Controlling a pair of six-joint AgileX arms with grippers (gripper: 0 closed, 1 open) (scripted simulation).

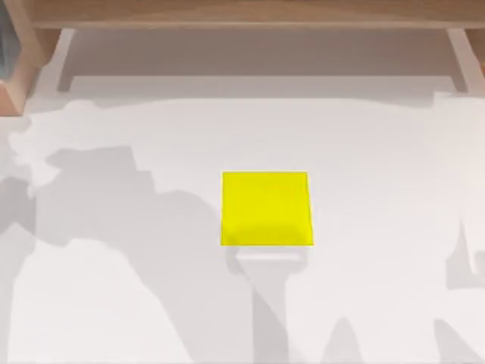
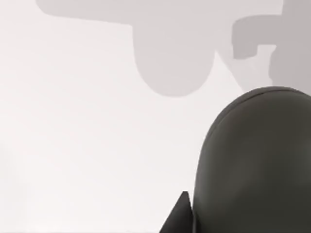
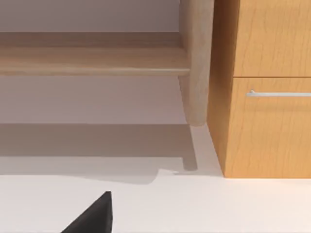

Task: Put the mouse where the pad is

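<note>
One mouse, dark grey, sits close under the left wrist camera beside a dark fingertip; it is held. Pad lies mid-table, bare, mouse not on it. Step looks like pick-and-carry; next: move mouse over pad. Right arm faces wooden cabinet.

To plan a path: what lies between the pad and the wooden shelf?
The table is bare from pad to wooden shelf, only shadows; the top view shows it.

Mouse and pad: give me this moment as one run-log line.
mouse: close under left wrist camera, held above white table | pad: table centre, bare | mouse on pad: not yet
</note>
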